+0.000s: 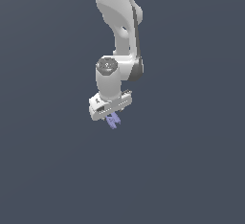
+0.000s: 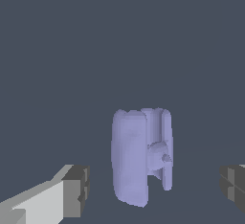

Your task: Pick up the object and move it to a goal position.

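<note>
White robot arm (image 1: 117, 22) comes down from the top centre of the exterior view, wrist pointing down, ending a little below the middle of the frame. Claw (image 1: 113, 118) sits at the low end of the arm, just left of frame centre. Small lavender piece (image 1: 113, 121) shows right under the claw body, poking out below it, between the fingers as far as this view tells; too small here to see contact.

Wrist view: the lavender piece (image 2: 141, 155) fills the lower centre of the frame, upright, made of rounded bars side by side with a short cross link. Claw (image 2: 158, 189) is spread wide: one fingertip (image 2: 76, 192) at the lower left corner, the other fingertip (image 2: 233, 184) at the lower right edge. Clear gaps show between each pad and the piece, so neither pad touches it and the claw grips nothing. The piece sits closer to the left finger than to the right one.

Background is plain dark grey-blue in both views; no surface edge can be made out.
</note>
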`<move>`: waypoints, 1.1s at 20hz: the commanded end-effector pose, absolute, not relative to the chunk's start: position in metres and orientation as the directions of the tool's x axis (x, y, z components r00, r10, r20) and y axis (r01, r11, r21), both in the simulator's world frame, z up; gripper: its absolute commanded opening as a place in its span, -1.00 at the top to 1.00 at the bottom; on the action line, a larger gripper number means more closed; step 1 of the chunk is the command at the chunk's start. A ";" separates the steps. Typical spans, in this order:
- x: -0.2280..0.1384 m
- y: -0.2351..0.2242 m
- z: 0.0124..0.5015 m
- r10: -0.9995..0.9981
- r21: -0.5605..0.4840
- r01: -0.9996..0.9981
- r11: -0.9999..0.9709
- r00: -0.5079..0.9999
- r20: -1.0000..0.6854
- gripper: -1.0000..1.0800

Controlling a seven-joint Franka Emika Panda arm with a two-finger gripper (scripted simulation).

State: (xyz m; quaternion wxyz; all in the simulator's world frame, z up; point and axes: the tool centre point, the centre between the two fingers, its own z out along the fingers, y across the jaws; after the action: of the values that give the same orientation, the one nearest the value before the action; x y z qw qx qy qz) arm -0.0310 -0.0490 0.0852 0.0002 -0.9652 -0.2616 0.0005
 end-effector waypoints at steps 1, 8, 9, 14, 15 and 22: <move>-0.031 -0.050 0.084 0.514 0.000 0.514 -0.858 0.858 0.000 -0.92; -0.032 -0.050 0.076 0.511 0.000 0.511 -0.860 0.860 -0.001 -0.92; -0.032 -0.050 0.072 0.511 0.000 0.511 -0.859 0.859 0.000 -0.92; -0.033 -0.050 0.048 0.513 0.000 0.513 -0.858 0.858 0.000 -0.92; -0.033 -0.050 0.044 0.514 0.000 0.514 -0.858 0.858 0.000 -0.92; -0.032 -0.050 0.034 0.514 0.000 0.514 -0.858 0.858 0.000 1.00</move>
State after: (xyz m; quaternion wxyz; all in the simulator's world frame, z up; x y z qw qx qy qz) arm -0.0323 -0.0500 0.0345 0.0002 -0.9638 -0.2666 0.0005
